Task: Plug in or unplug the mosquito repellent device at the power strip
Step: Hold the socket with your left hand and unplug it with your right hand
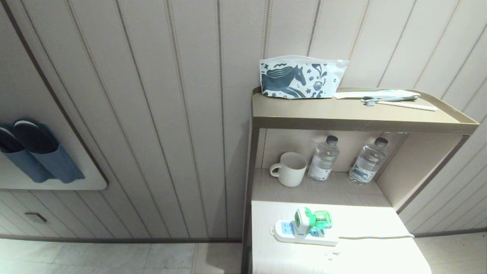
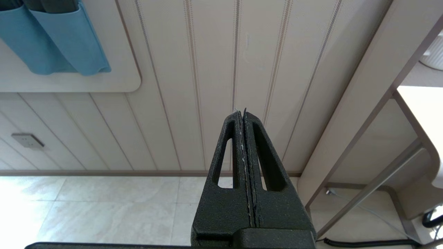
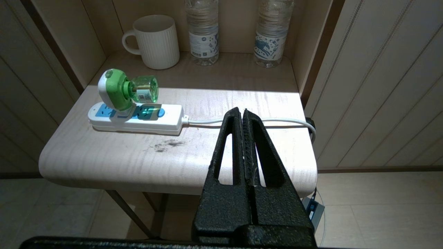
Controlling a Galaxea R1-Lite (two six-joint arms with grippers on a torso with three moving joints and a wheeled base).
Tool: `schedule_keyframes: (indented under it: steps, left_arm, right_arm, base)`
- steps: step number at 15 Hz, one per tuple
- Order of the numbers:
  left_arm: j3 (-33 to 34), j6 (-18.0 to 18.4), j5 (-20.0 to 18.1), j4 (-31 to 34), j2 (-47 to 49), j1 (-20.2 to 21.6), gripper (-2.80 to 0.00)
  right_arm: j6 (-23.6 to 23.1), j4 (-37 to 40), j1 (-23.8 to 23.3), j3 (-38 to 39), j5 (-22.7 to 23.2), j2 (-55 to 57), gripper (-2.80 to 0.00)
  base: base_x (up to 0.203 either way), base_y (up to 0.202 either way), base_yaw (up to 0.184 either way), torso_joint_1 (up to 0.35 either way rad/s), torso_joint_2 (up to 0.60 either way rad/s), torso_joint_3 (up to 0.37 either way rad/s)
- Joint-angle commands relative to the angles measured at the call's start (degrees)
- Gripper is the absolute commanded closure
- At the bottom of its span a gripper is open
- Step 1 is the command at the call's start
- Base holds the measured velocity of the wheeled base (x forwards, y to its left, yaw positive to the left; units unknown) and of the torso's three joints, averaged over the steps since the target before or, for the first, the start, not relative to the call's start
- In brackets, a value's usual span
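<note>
- Currently the mosquito repellent device sits plugged into the power strip, so unplugging applies.
- My right gripper hangs closed, empty, near the table edge.
- My left gripper hangs closed, parked left.

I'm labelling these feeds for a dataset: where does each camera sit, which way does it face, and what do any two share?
Head view: on the robot's head, looking forward and down at the power strip and mosquito repellent device; no arm shows.
Left wrist view: behind the shut left gripper, facing wall and floor.
Right wrist view: behind the shut right gripper, facing the table.
Shared: head and right wrist views both show the device, strip, white mug and two water bottles.
</note>
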Motion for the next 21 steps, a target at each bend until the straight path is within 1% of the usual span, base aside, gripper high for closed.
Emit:
schedule_keyframes:
  steps: [1, 7, 15, 16, 18, 21]
  left_arm:
    - [-0.01, 0.0, -0.06, 0.0, 0.08, 0.0, 0.0]
    - [-0.01, 0.0, -0.06, 0.0, 0.08, 0.0, 0.0]
    - [-0.01, 0.0, -0.06, 0.0, 0.02, 0.0, 0.0]
    - [-0.01, 0.0, -0.02, 0.04, 0.04, 0.0, 0.0]
    - [-0.01, 0.0, -0.06, 0.09, -0.01, 0.0, 0.0]
    - [-0.01, 0.0, -0.06, 0.0, 0.08, 0.0, 0.0]
  right_arm:
    - [0.03, 0.0, 0.09, 0.0, 0.06, 0.17, 0.0]
    - [0.03, 0.0, 0.0, 0.0, -0.02, 0.08, 0.0]
    - [-1.12, -0.06, 0.11, -0.64, 0.3, -0.07, 0.0]
    - [-1.21, 0.29, 0.14, -3.18, 0.61, 0.0, 0.0]
    - [-1.27, 2.9, 0.11, -10.91, 1.43, 1.58, 0.0]
    - [-1.35, 5.89, 0.13, -20.57, 2.63, 8.94, 0.0]
  base:
    - [0.0, 0.0, 0.0, 0.0, 0.0, 0.0]
    - [0.0, 0.0, 0.0, 0.0, 0.0, 0.0]
    - [0.0, 0.0, 0.0, 0.0, 0.0, 0.0]
    - [0.0, 0.0, 0.0, 0.0, 0.0, 0.0]
    - [0.0, 0.0, 0.0, 0.0, 0.0, 0.0]
    - [0.0, 0.0, 0.0, 0.0, 0.0, 0.0]
